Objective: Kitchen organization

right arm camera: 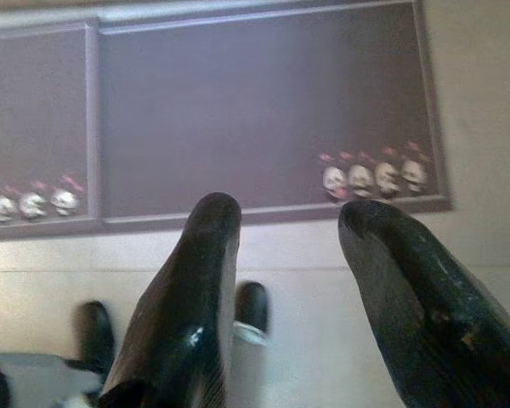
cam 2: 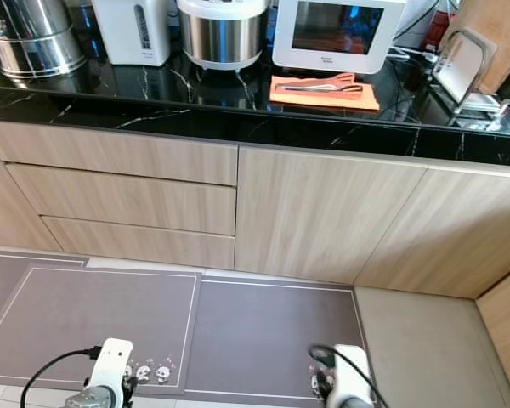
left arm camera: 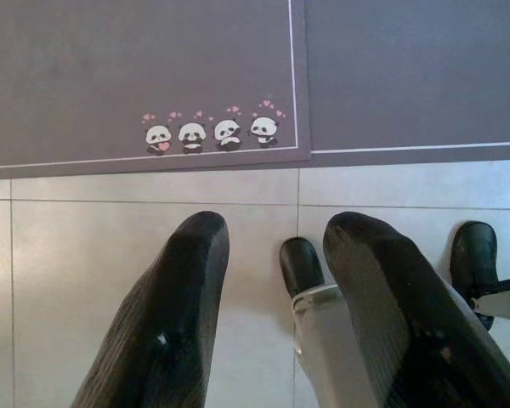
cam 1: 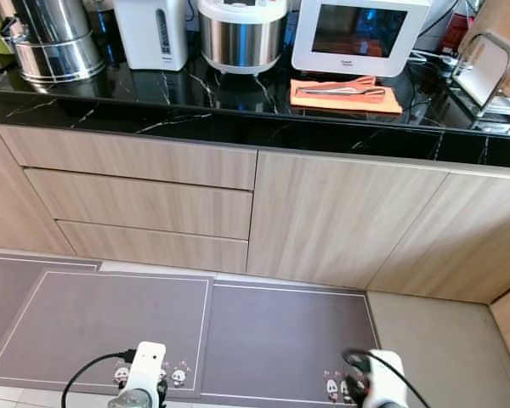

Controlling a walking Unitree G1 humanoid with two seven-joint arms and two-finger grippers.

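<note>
a: what is seen along the top of the frame?

b: a black marble counter [cam 1: 238, 115] is seen there. on it, from upper left to right, a steel urn [cam 1: 51, 38], a white water boiler [cam 1: 151, 32], a steel rice cooker [cam 1: 242, 32] and a white countertop oven [cam 1: 359, 34] are lined up. just in front of the oven, an orange cloth [cam 1: 346, 95] is laid flat, and a pair of tongs [cam 1: 340, 88] is rested on it. a dish rack [cam 1: 489, 72] is placed at the upper right.

a: and below the counter?

b: 3 wooden drawers [cam 1: 140, 200] are stacked at the left, and cabinet doors [cam 1: 340, 217] are set to their right. 3 grey floor mats [cam 1: 195, 327] with small panda prints [left arm camera: 211, 133] are laid side by side on the tiled floor [left arm camera: 136, 246].

a: how are the grippers held?

b: the left gripper [left arm camera: 272, 234] is hung low over the tiles at the mat's edge, fingers spread apart, with nothing held. the right gripper [right arm camera: 289, 217] is likewise pointed at the floor near the mats, fingers parted and nothing grasped. both wrists are seen at the bottom edge of the head views, well apart from the counter.
</note>
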